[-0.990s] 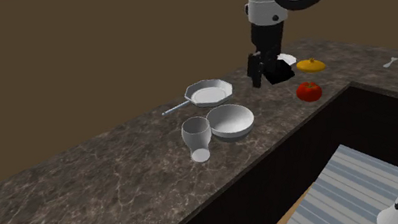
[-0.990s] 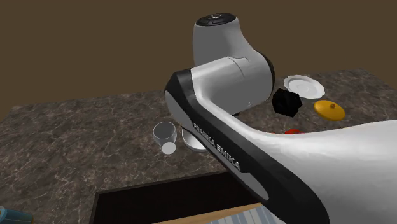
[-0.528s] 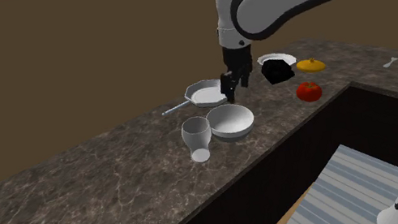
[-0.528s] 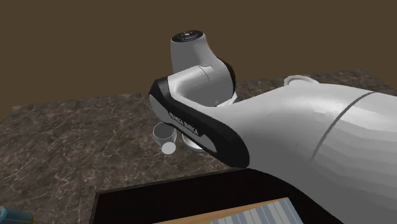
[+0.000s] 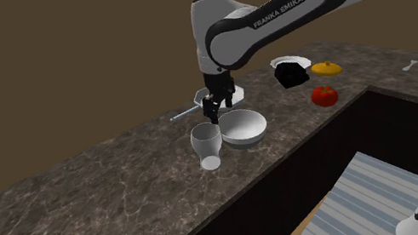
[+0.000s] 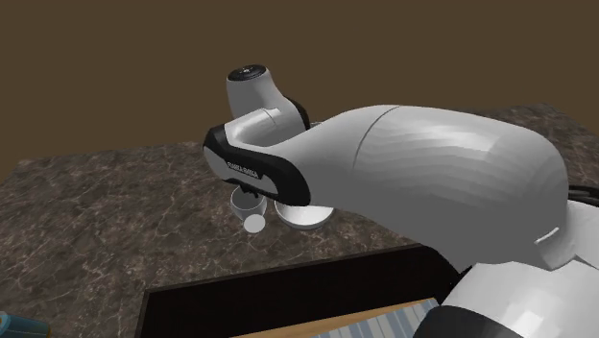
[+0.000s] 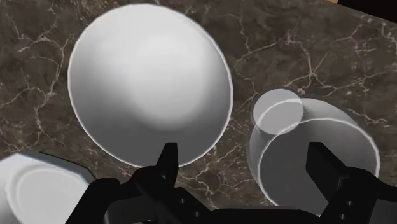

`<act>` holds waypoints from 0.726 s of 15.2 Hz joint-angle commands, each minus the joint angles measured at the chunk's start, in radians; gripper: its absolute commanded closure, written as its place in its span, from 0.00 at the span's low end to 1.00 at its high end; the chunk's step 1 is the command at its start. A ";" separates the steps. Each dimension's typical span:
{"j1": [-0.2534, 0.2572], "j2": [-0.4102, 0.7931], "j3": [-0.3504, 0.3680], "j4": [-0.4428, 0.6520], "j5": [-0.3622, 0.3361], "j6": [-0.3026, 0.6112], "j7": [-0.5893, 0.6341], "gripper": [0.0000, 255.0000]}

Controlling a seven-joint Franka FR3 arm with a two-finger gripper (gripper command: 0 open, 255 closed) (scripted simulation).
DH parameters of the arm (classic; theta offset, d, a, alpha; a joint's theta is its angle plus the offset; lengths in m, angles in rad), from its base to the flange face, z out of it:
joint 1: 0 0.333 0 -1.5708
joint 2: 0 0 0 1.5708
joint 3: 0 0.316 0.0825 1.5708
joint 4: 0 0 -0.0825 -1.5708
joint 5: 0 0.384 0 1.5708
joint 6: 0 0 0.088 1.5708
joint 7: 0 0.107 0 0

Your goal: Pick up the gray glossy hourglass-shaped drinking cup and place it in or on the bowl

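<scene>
In the shoulder view, the arm [image 5: 270, 21] is reaching down over the dark marbled surface [image 5: 84, 210], holding its black jaws just above the gray cup [image 5: 206, 141] and the pale bowl [image 5: 242, 128]. These two are sitting side by side, touching or nearly so. A red tomato [image 5: 324, 95] is lying well apart toward that view's right.

In the second exterior view, the arm is hiding part of the bowl [image 6: 305, 217], with the cup [image 6: 248, 203] standing just at its left.

In the wrist view, the jaws are standing apart, one side over the bowl's [image 7: 149, 83] rim, the other over the cup [image 7: 312, 149], seemingly not touching it.
</scene>
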 commanded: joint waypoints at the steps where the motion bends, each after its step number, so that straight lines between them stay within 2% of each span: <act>1: 0.014 0.078 0.008 0.064 -0.016 0.009 0.010 0.00; 3: 0.022 0.116 0.010 0.097 -0.024 0.011 0.014 0.00; 11: 0.022 0.156 0.004 0.046 -0.039 0.101 0.024 0.00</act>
